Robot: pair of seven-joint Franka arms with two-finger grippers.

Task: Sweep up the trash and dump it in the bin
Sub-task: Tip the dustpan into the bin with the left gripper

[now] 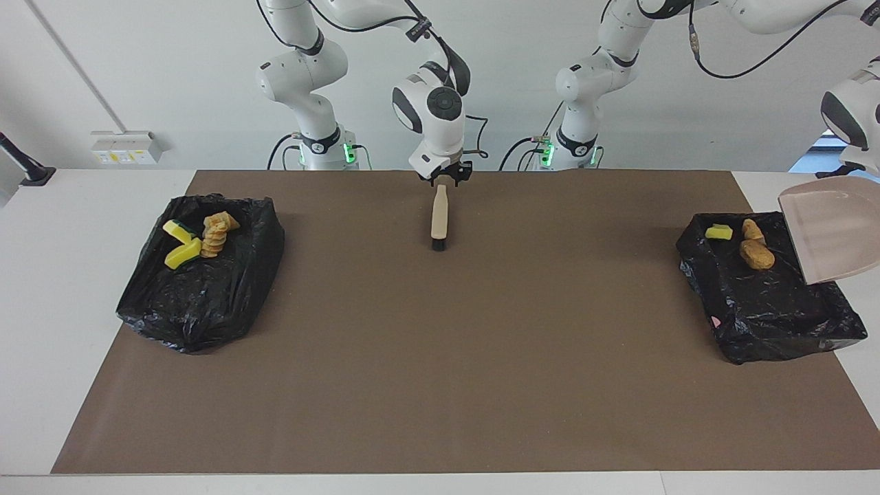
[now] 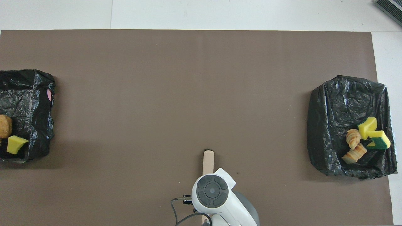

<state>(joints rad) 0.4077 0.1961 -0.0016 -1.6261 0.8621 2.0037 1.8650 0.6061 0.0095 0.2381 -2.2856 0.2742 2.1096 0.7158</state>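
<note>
My right gripper (image 1: 447,177) is opening around the top of the beige brush (image 1: 438,218), which stands nearly upright with its black bristles on the mat close to the robots; the brush also shows in the overhead view (image 2: 208,161). My left gripper (image 1: 849,170) holds the beige dustpan (image 1: 828,230) tilted over the black bin (image 1: 777,313) at the left arm's end. That bin holds a yellow sponge bit (image 1: 720,232) and brown lumps (image 1: 756,251). The black bin (image 1: 199,302) at the right arm's end holds yellow sponge bits (image 1: 182,249) and tan lumps (image 1: 216,234). No scrap lies on the mat.
A brown mat (image 1: 440,357) covers most of the white table (image 1: 69,289). The two bag-lined bins sit at its two ends, and also show in the overhead view, one at the right arm's end (image 2: 342,103) and one at the left arm's end (image 2: 28,91).
</note>
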